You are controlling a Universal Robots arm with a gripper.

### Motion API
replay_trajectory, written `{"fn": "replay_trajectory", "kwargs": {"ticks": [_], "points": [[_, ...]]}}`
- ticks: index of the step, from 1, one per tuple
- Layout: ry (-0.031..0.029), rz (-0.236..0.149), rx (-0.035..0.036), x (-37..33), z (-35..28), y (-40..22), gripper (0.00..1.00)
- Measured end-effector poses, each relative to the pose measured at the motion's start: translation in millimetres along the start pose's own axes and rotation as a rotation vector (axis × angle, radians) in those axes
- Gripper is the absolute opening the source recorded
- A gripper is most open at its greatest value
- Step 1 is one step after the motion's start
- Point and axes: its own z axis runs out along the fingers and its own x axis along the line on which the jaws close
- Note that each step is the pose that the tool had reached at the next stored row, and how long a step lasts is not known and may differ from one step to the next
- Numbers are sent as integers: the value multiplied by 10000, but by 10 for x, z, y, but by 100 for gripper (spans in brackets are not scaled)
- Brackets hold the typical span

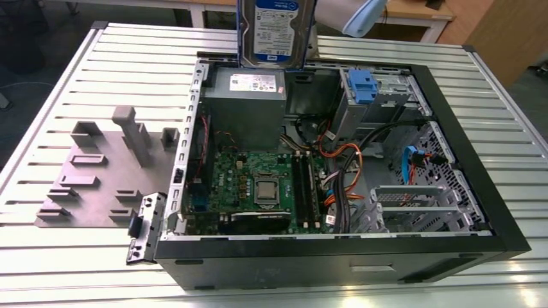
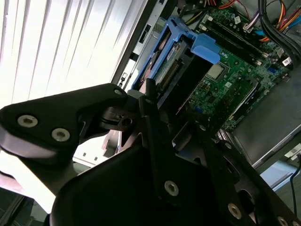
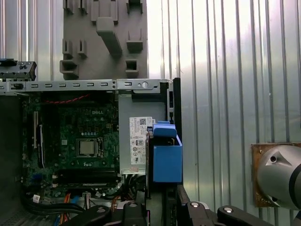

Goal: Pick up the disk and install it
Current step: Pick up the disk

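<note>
The black gripper (image 2: 175, 125) pinches the flat silver metal disk with blue plastic rails (image 1: 276, 32) by its sides. It looks stiff and a bit heavy (bumps could hurt it). Below the gripper sits the open black computer case (image 1: 299, 273).

Bare silver metal on the disk (image 1: 276, 32), with a glossy white-and-blue paper label and smooth blue plastic rails. Shiny, ribbed metal across the table (image 1: 77, 263). Matt black finish on the computer case (image 1: 283, 273). Dull grey sheet metal on the power supply (image 1: 244, 112), with a white paper sticker. Smooth, matt grey on the fixture plate (image 1: 90, 192).
</note>
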Motion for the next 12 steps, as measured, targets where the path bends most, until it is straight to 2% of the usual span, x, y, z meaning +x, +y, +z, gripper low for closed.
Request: {"fn": "replay_trajectory", "kwargs": {"ticks": [12], "points": [[6, 0, 0, 43, -1, -3, 35]]}}
